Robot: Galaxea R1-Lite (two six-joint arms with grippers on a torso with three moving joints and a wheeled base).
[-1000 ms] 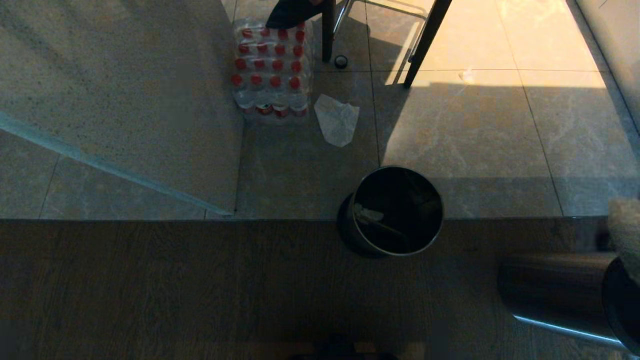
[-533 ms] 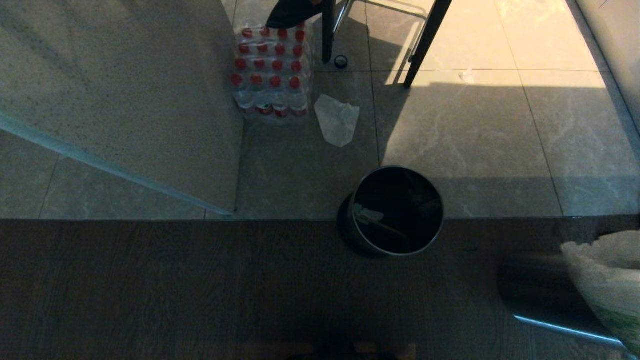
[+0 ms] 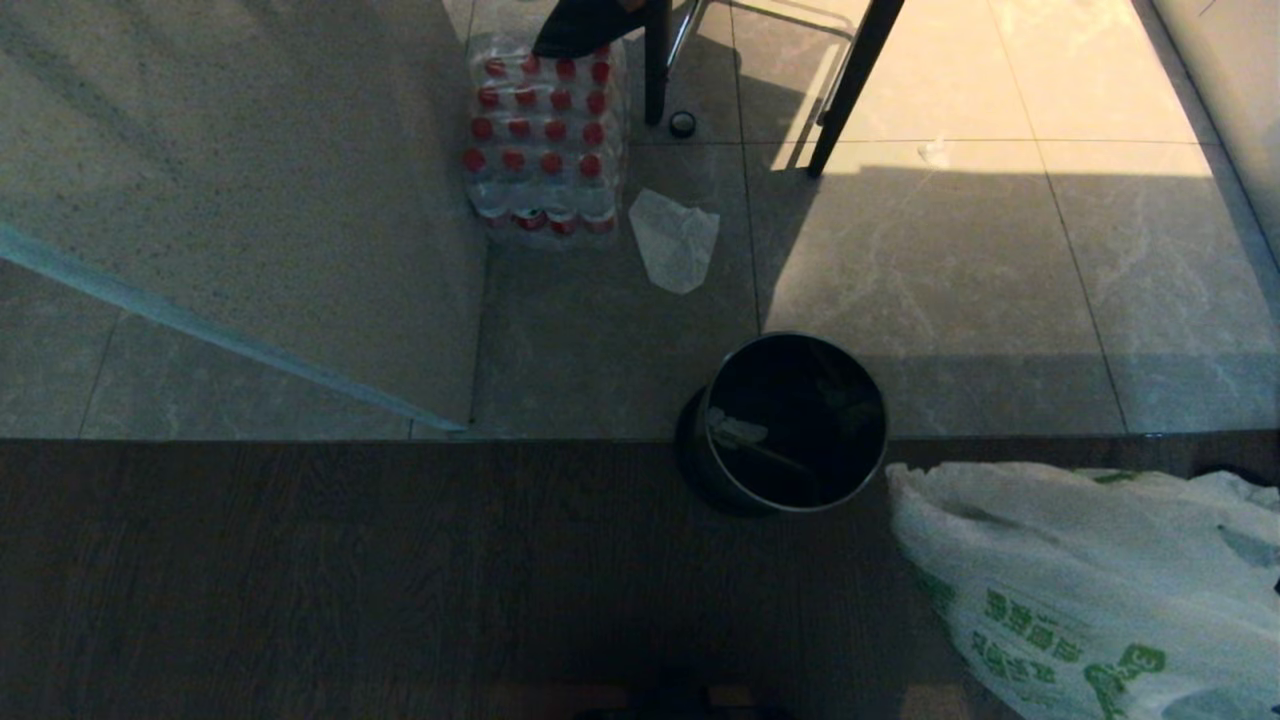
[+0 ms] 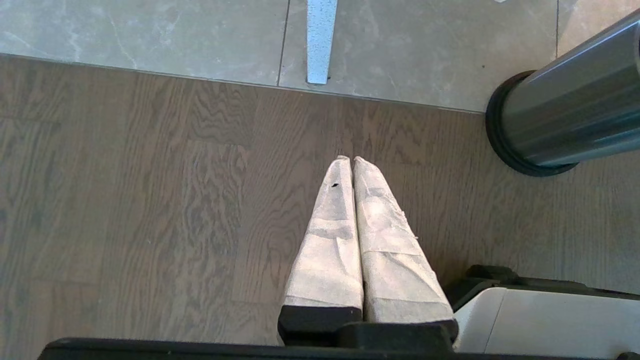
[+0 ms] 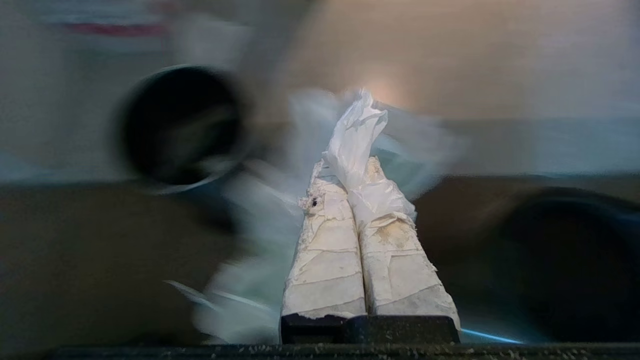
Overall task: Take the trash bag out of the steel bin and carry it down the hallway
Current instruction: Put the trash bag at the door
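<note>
The trash bag [image 3: 1090, 570], white and wrinkled with green print, hangs spread out at the lower right of the head view. My right gripper [image 5: 345, 170] is shut on a bunched white fold of the trash bag [image 5: 355, 135]. The steel bin beneath it is covered by the bag in the head view; in the right wrist view it is a dark blurred shape [image 5: 565, 260]. My left gripper [image 4: 350, 159] is shut and empty, parked over the wood floor. The hallway is out of view.
A second steel bin [image 3: 785, 420] holding scraps straddles the line between tile and wood; it also shows in the left wrist view [image 4: 565, 110]. Behind it lie a flat white wrapper [image 3: 675, 240], a pack of red-capped bottles [image 3: 545, 140] and dark furniture legs [image 3: 850, 90]. A glass edge [image 3: 230, 340] runs at the left.
The bag has swung in from the right edge toward the left and now spreads across the lower right, covering the bin that showed there. The left arm has not moved.
</note>
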